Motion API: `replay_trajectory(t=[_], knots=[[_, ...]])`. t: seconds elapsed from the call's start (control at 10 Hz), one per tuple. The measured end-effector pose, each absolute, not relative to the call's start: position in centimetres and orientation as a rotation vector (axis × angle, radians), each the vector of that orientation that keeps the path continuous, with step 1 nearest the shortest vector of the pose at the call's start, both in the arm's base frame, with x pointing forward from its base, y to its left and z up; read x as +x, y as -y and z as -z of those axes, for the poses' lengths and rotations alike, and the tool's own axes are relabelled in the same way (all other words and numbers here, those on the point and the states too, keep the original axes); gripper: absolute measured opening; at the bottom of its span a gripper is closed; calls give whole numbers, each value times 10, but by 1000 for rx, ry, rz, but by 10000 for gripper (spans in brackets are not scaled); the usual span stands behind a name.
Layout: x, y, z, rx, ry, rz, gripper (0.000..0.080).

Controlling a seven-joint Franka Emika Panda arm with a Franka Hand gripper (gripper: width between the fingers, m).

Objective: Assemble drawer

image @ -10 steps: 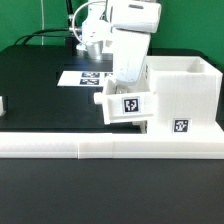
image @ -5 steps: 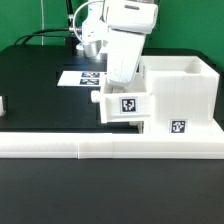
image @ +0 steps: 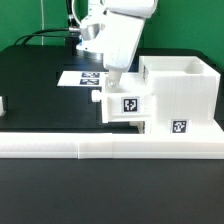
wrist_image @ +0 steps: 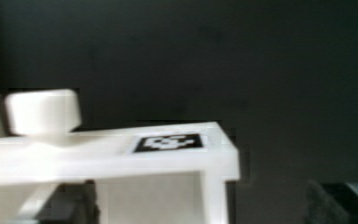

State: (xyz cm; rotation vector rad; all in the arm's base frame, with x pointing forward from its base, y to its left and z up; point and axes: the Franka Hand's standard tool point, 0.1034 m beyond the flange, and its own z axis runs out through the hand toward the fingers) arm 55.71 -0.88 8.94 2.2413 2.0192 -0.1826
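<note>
The white drawer shell point(image: 182, 88) stands at the exterior view's right, against the low rail. A small white tray point(image: 125, 104) with a round knob point(image: 97, 98) and a square tag sticks out of the shell's left side. My gripper point(image: 114, 79) hangs just above the tray's top edge, and its fingers are spread apart. In the wrist view the tray point(wrist_image: 149, 150) and its knob point(wrist_image: 43, 110) lie close below. The dark fingers point(wrist_image: 69, 205) stand wide on either side of the tray wall and do not clamp it; my gripper point(wrist_image: 202, 205) is open.
The long low white rail point(image: 100, 146) runs along the front. The marker board point(image: 82, 77) lies on the black table behind the arm. Another white part point(image: 3, 103) shows at the exterior view's left edge.
The arm has lifted up and away from the tray, which stays lodged in the shell. The tray has not moved visibly.
</note>
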Motion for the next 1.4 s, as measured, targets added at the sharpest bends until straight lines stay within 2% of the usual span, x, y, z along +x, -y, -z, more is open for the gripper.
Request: replay_trajectory(t=[0.2,0.4,0.8,1.4], knots=[[563,20,-117,2211,-2038,237,645],[553,44,-124,2181,-2076,273,648],[552,45,-121,2185,-2109,255,649],[549,75,-82,2267,-2351,18,649]])
